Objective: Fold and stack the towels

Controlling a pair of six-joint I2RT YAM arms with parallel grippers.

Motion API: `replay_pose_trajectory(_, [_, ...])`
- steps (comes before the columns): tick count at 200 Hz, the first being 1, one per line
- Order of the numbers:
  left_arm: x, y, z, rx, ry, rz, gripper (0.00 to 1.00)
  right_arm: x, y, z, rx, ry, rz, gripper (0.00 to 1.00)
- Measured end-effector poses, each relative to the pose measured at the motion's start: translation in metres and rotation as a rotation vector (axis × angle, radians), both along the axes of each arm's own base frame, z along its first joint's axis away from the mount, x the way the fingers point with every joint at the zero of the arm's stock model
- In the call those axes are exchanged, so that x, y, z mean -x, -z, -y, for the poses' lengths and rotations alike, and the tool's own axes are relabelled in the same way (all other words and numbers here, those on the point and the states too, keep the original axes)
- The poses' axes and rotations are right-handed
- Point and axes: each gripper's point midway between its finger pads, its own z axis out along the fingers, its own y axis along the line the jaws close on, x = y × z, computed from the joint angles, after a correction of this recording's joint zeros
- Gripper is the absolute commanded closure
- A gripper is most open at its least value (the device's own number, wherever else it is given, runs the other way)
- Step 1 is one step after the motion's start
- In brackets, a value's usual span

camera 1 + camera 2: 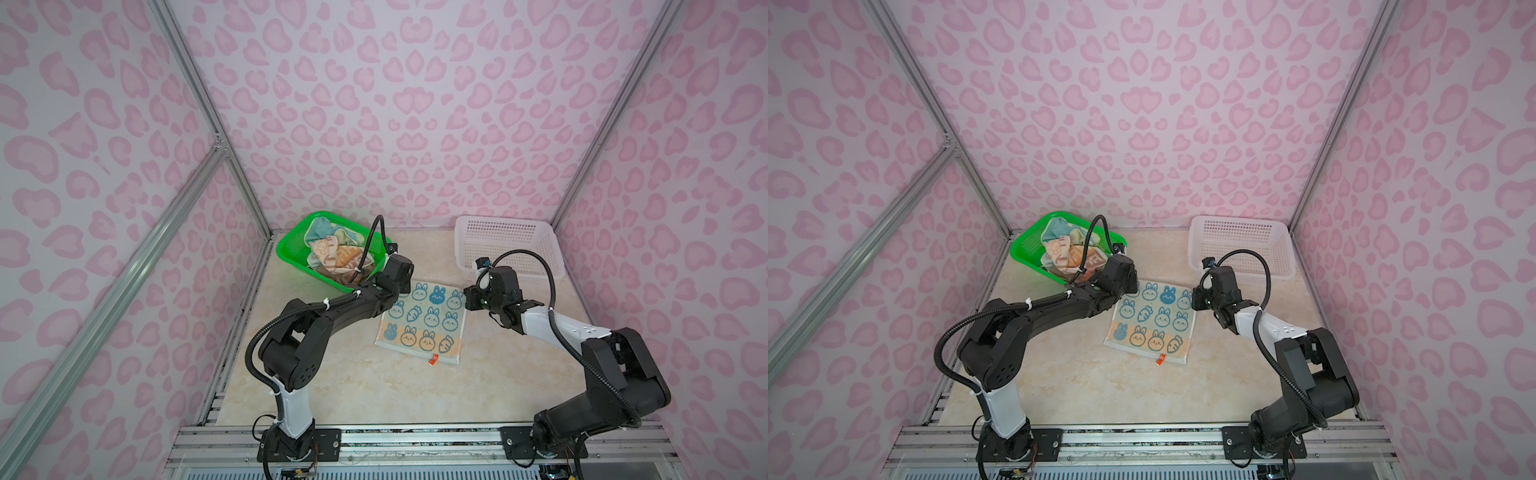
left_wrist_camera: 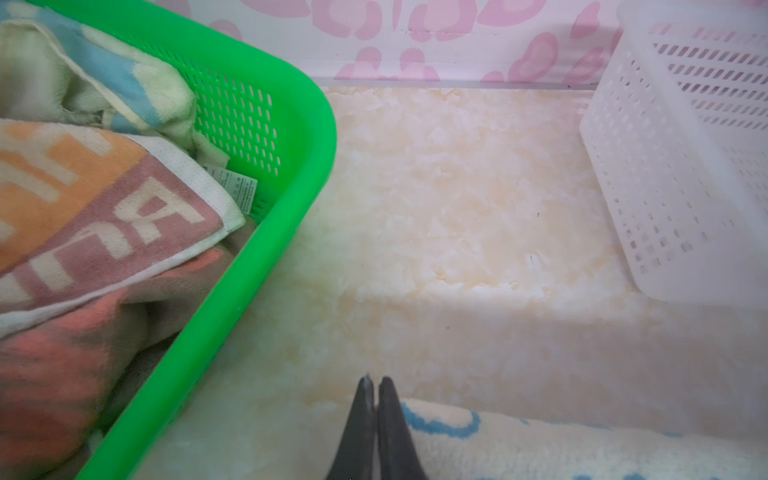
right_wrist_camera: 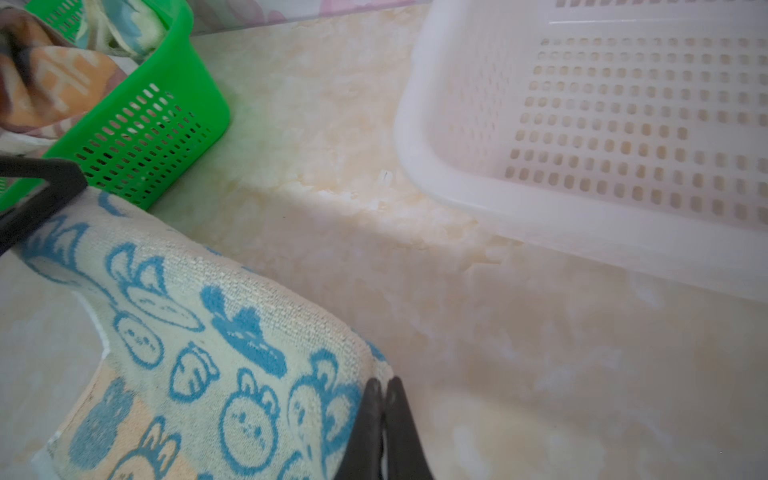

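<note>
Left gripper [image 2: 376, 384], jaws pressed together on a corner of the rabbit towel [image 2: 540, 449], sits beside the green basket [image 2: 257, 249] of crumpled towels [image 2: 83, 208]. Right gripper [image 3: 384, 388] pinches the opposite raised corner, white basket [image 3: 415, 145] just ahead. In both top views the towel spans both grippers.

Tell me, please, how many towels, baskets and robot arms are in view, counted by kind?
Towels: 4 (rabbit towel on the table; pale yellow towel, lettered towel and orange towel in the green basket)
Baskets: 2 (green basket, white basket)
Robot arms: 2 (left arm, right arm)
Total: 8
</note>
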Motion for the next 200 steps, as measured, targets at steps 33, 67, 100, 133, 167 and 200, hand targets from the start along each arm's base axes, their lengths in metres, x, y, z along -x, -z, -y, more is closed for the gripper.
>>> replay_pose_trajectory(33, [0.018,-0.001,-0.012,-0.002,0.005,-0.009,0.98,0.029,0.000,-0.012,-0.034,-0.091,-0.012,1.00])
replay_pose_trajectory(67, [0.041,-0.004,-0.021,0.008,0.023,-0.033,0.98,0.070,0.000,-0.027,-0.030,-0.199,-0.032,1.00])
replay_pose_trajectory(100, [0.074,0.005,-0.032,-0.006,0.045,-0.079,0.98,0.109,0.004,-0.035,-0.007,-0.274,-0.057,1.00])
replay_pose_trajectory(133, [0.103,0.028,-0.042,-0.043,0.067,-0.149,0.98,0.141,0.022,-0.034,0.035,-0.306,-0.111,1.00])
replay_pose_trajectory(167, [0.121,0.044,-0.047,-0.052,0.071,-0.196,0.97,0.165,0.044,-0.030,0.046,-0.303,-0.171,1.00])
replay_pose_trajectory(200, [0.128,0.058,-0.045,-0.061,0.071,-0.234,0.57,0.178,0.063,-0.029,0.042,-0.288,-0.231,0.75])
